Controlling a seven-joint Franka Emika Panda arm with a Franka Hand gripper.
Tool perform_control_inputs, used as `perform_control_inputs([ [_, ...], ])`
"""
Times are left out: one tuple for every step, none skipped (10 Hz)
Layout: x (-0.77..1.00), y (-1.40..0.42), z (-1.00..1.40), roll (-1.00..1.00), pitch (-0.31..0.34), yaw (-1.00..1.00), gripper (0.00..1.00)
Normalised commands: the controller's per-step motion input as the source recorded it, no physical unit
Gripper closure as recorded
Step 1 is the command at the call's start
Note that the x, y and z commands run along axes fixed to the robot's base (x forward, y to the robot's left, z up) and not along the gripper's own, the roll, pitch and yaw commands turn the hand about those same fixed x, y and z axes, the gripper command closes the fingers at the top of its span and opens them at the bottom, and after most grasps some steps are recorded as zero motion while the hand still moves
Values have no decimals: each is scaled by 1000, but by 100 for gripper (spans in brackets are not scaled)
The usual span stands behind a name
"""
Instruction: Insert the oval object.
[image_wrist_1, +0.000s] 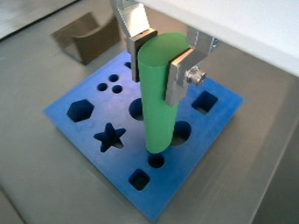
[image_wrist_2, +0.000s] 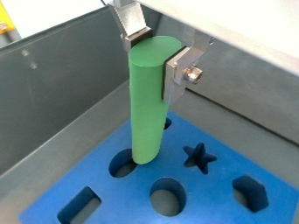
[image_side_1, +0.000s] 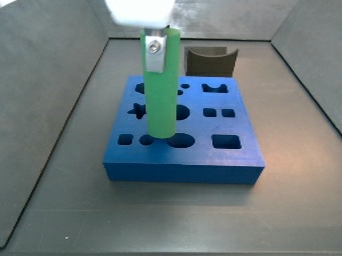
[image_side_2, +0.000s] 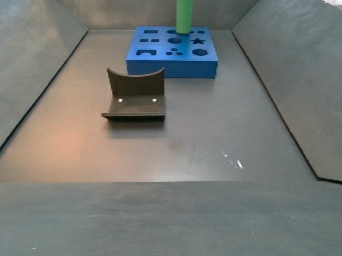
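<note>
The fingers (image_wrist_1: 184, 66) of the gripper (image_wrist_1: 162, 48) clamp the upright green oval object (image_wrist_1: 160, 96) above the blue block (image_wrist_1: 87, 131), its lower tip apparently at an opening, insertion not finished.

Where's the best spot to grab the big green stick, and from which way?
At its top end, from above. The green rod stands upright over the blue block, so its long smooth sides suit flat fingers. The hand already pinches it there, leaving the lower end free for a hole.
</note>
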Motion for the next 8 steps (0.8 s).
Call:
perform_control_inputs([
  [140,-106,0,44,27,-114,100],
  [0,0,0,-7,0,0,100],
  [206,-74,-97,0,0,0,100],
  [631,-211,-80,69,99,0,100],
  [729,-226,-40,41,104,0,100],
  [820,-229,-23,41,131,-97,100],
  [623,-91,-31,34,116,-114,100],
  [194,0,-40,89,114,-43,100],
])
